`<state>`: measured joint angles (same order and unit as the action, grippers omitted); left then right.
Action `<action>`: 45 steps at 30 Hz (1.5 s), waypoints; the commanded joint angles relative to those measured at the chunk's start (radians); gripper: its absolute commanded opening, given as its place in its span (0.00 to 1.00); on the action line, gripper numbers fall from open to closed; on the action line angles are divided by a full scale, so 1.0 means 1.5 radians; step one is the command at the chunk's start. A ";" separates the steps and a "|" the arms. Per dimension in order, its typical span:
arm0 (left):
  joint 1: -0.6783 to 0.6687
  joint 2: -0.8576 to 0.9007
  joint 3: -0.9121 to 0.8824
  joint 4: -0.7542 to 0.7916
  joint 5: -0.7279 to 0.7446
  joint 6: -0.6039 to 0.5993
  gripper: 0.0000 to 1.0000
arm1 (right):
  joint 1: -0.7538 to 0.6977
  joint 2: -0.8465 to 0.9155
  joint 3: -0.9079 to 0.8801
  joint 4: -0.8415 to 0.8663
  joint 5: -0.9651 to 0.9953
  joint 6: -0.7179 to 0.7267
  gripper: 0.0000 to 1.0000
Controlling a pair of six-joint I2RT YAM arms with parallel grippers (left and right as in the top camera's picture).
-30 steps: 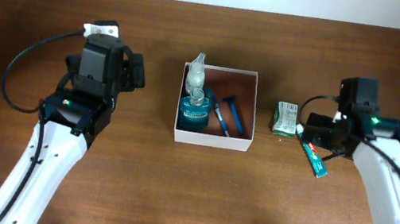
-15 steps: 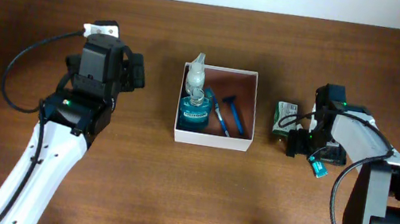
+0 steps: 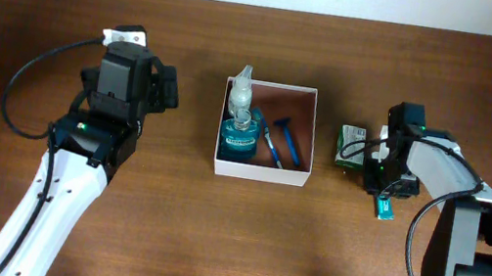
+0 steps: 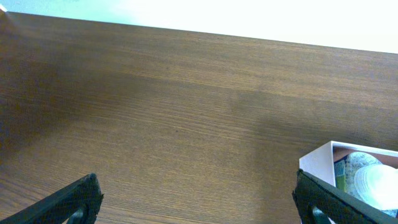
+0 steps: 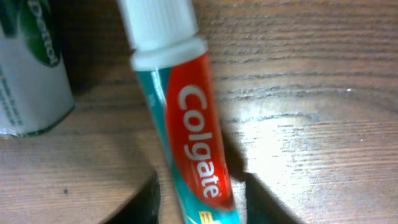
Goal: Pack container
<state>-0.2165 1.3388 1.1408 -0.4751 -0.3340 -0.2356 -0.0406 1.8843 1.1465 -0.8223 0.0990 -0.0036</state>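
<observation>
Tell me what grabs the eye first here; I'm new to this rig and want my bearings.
The white-walled container at the table's centre stands out, with a blue bottle and other small items lying inside. Right of it, the right gripper has a finger on either side of a red-and-teal Colgate toothpaste tube, which lies on the wood beside a green-and-white carton.

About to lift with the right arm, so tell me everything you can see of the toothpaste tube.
The toothpaste tube is a soft-looking Colgate tube, red and teal with a ribbed white cap. It lies flat on the wooden table, cap near the green-and-white carton, apart from it. The right gripper straddles its body, a finger each side; whether they press it is unclear.
</observation>
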 commanded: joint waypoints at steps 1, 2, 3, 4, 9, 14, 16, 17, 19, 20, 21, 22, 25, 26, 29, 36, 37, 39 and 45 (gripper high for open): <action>0.002 -0.005 0.007 0.001 -0.007 0.003 0.99 | -0.004 0.011 -0.008 -0.007 0.002 -0.008 0.24; 0.002 -0.005 0.007 0.001 -0.007 0.004 1.00 | -0.004 0.011 -0.008 -0.008 0.002 -0.007 0.19; 0.002 -0.005 0.007 0.001 -0.007 0.004 0.99 | -0.004 0.011 -0.007 -0.010 0.002 -0.007 0.19; 0.002 -0.005 0.007 0.001 -0.007 0.004 0.99 | -0.004 0.011 -0.006 -0.013 0.002 -0.005 0.16; 0.002 -0.005 0.007 0.001 -0.007 0.004 0.99 | -0.004 0.001 0.003 -0.028 0.002 0.003 0.08; 0.002 -0.005 0.007 0.001 -0.007 0.004 0.99 | -0.004 -0.057 0.005 -0.038 -0.002 0.015 0.05; 0.002 -0.005 0.007 0.001 -0.007 0.004 0.99 | -0.004 -0.098 0.010 -0.048 -0.033 0.015 0.05; 0.002 -0.005 0.007 0.001 -0.007 0.004 0.99 | -0.004 -0.116 0.013 -0.053 -0.050 0.015 0.06; 0.002 -0.005 0.007 0.001 -0.007 0.004 0.99 | -0.004 -0.168 0.022 -0.070 -0.103 0.015 0.10; 0.002 -0.005 0.007 0.001 -0.007 0.004 0.99 | -0.004 -0.181 0.024 -0.072 -0.119 0.015 0.12; 0.002 -0.005 0.007 0.001 -0.007 0.004 0.99 | -0.004 -0.214 0.025 -0.072 -0.180 0.015 0.20; 0.002 -0.005 0.007 0.001 -0.007 0.004 0.99 | -0.004 -0.240 0.025 -0.068 -0.239 0.015 0.21; 0.002 -0.005 0.007 0.001 -0.007 0.004 0.99 | 0.001 -0.295 0.025 -0.065 -0.316 0.016 0.21; 0.002 -0.005 0.007 0.001 -0.007 0.004 0.99 | 0.006 -0.307 0.025 -0.063 -0.324 0.021 0.21; 0.002 -0.005 0.007 0.001 -0.007 0.003 1.00 | 0.035 -0.323 0.025 -0.046 -0.330 0.033 0.20; 0.002 -0.005 0.007 0.001 -0.007 0.004 1.00 | 0.079 -0.316 0.024 -0.036 -0.218 0.093 0.43; 0.002 -0.005 0.007 0.001 -0.007 0.004 0.99 | 0.079 -0.316 0.024 -0.040 -0.197 0.105 0.44; 0.002 -0.005 0.007 0.001 -0.007 0.004 0.99 | 0.079 -0.316 0.022 -0.047 -0.159 0.131 0.72; 0.002 -0.005 0.007 0.001 -0.007 0.004 0.99 | 0.079 -0.303 0.019 -0.033 -0.151 0.136 0.99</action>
<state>-0.2165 1.3388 1.1408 -0.4751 -0.3340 -0.2352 0.0738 1.4094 1.1660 -0.8848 -0.1642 0.1795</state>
